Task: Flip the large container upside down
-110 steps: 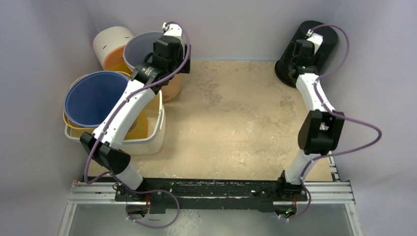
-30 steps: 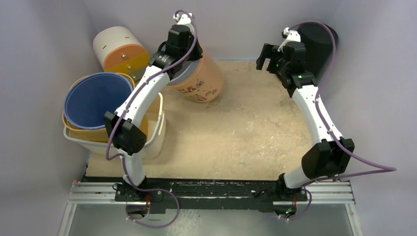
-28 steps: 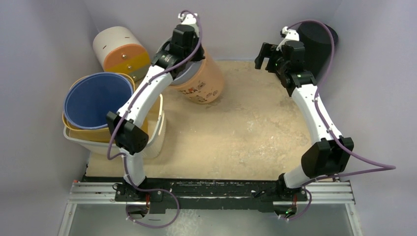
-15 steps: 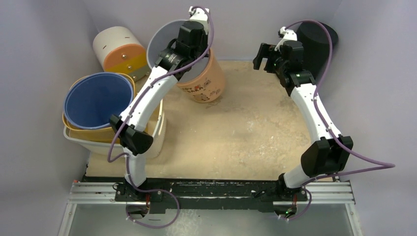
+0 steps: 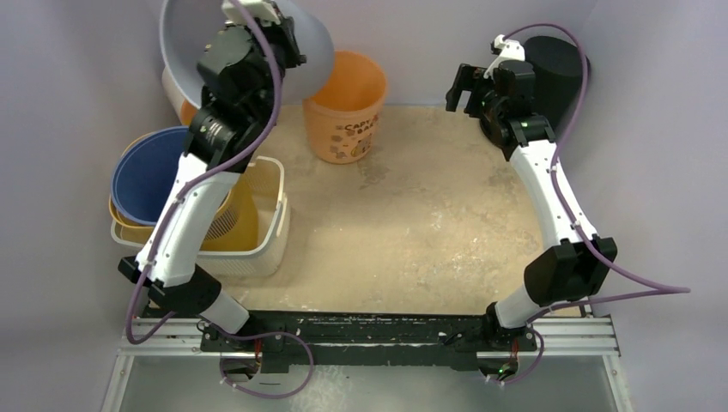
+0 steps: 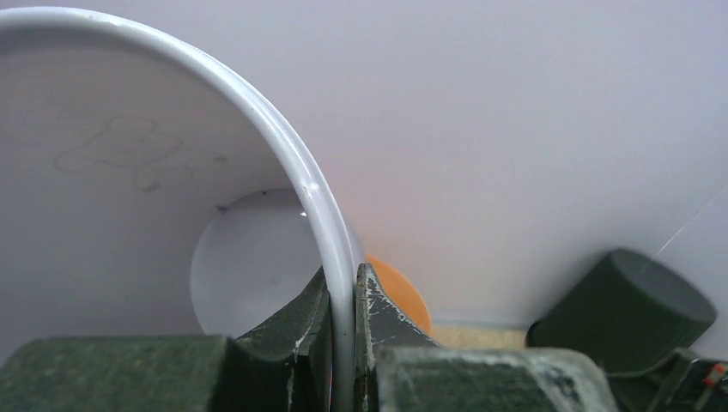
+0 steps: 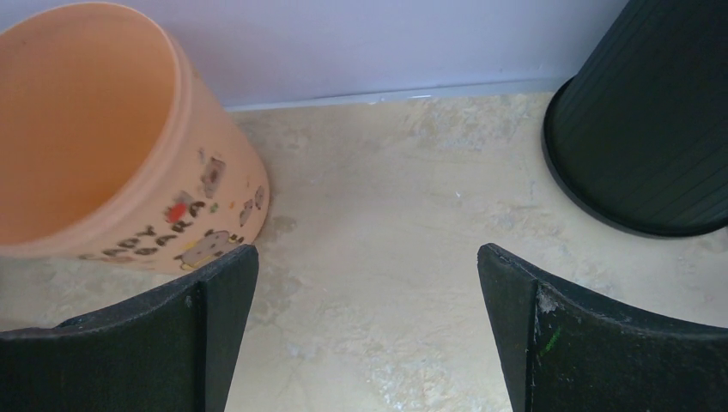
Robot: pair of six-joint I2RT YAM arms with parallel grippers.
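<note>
Grey bucket point(image 5: 180, 51) lifted from orange bucket point(image 5: 343, 142), mouth camera-ward; left claw point(image 6: 342, 296) pinches rim point(image 6: 283, 146), right claw point(image 7: 367, 266) spread.

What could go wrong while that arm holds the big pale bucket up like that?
The left gripper pinches the pale bucket only by a thin bit of its rim, high in the air, so it might slip or twist loose while being turned. The orange bucket stands on the table close by, and the blue bucket sits beside the arm; a wide swing could knock either over.
</note>
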